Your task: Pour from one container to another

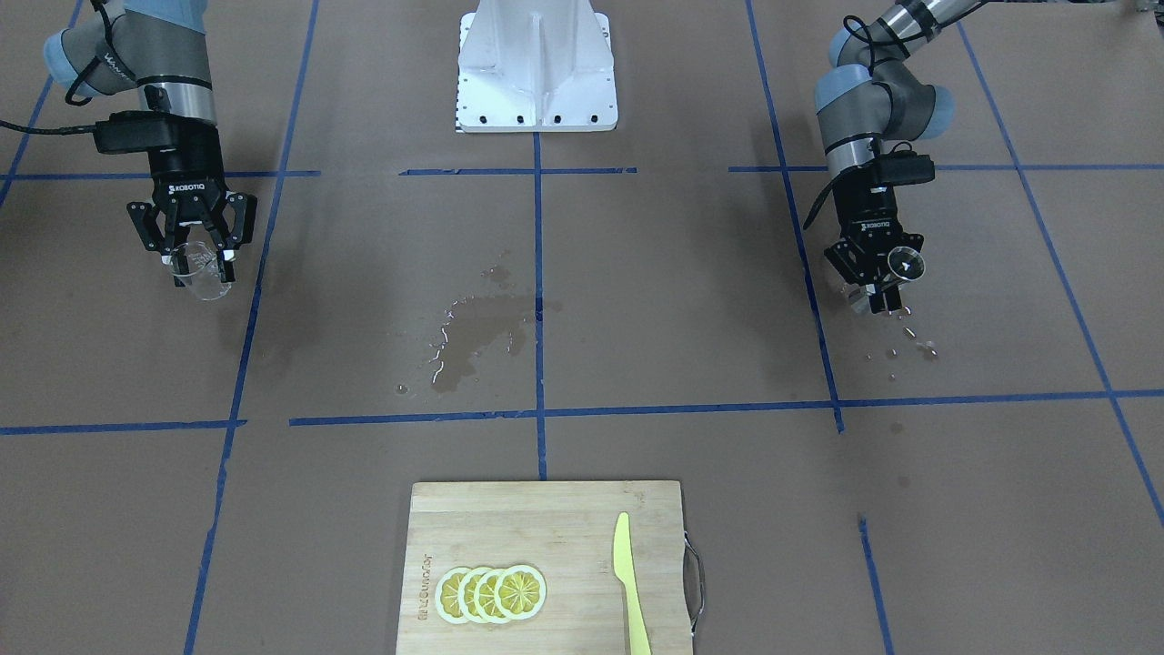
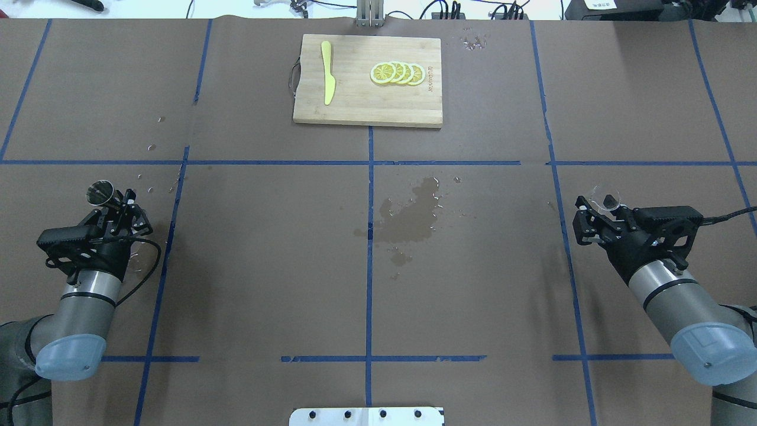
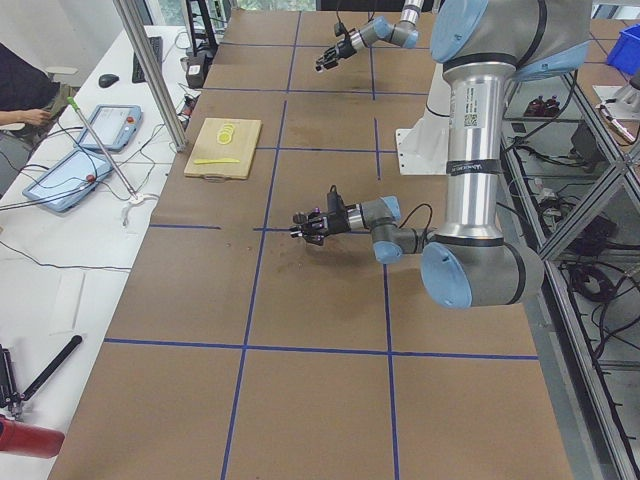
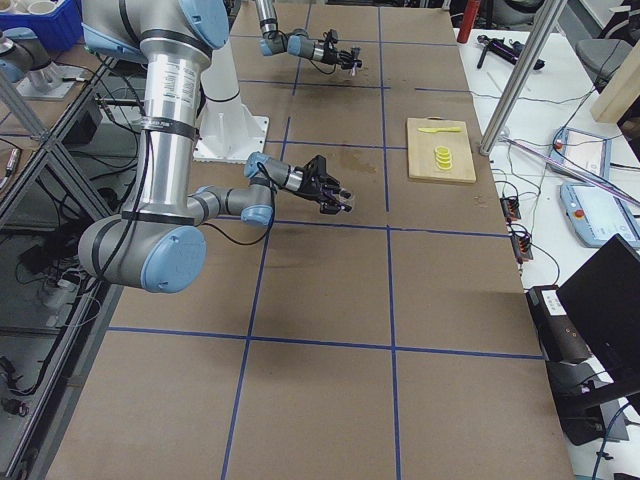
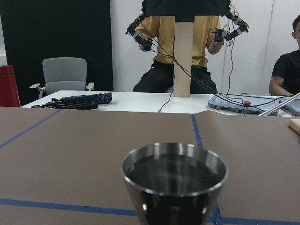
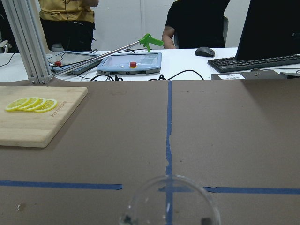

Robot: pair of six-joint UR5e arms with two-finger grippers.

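The metal jigger [image 2: 100, 192] is held at the table's left side, with my left gripper [image 2: 120, 206] shut on its lower part. In the front-facing view the jigger [image 1: 907, 264] shows its open mouth, and in the left wrist view the jigger [image 5: 174, 180] stands upright at the bottom centre. The clear cup [image 2: 606, 198] is at the table's right side, and my right gripper [image 2: 598, 210] is shut on it. The cup [image 1: 198, 271] looks slightly tilted between the fingers of the right gripper [image 1: 195, 257]. Its rim fills the bottom of the right wrist view as the cup [image 6: 171, 204]. The two containers are far apart.
A wet spill [image 1: 482, 332] darkens the brown paper at the table's middle, and droplets [image 1: 914, 341] lie under the left gripper. A wooden cutting board [image 2: 355, 106] with lemon slices [image 2: 397, 73] and a yellow knife [image 2: 327, 80] sits at the far edge. People sit beyond it.
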